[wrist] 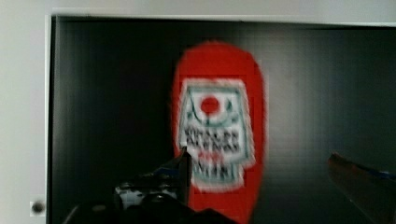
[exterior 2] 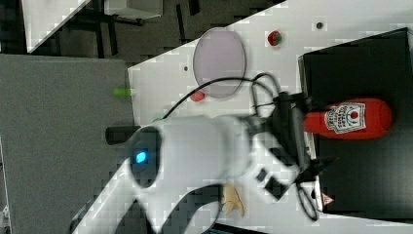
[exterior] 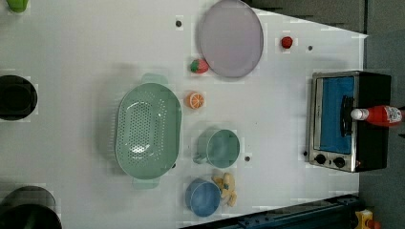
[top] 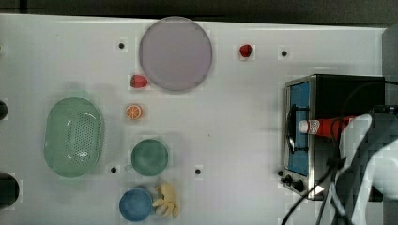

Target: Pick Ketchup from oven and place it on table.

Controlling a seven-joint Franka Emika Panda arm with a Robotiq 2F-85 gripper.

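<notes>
The pincer (wrist: 261,172) sits nearest the wrist camera, jaws spread wide and holding nothing. The ketchup (wrist: 217,126) lies on its side on the oven (top: 347,91) top, its cap overhanging the front (above the glass door). Recommended: descend with one finger either side of the labelled body, close mid-body, lift clear, then carry to the tabletop (top: 234,117).
</notes>
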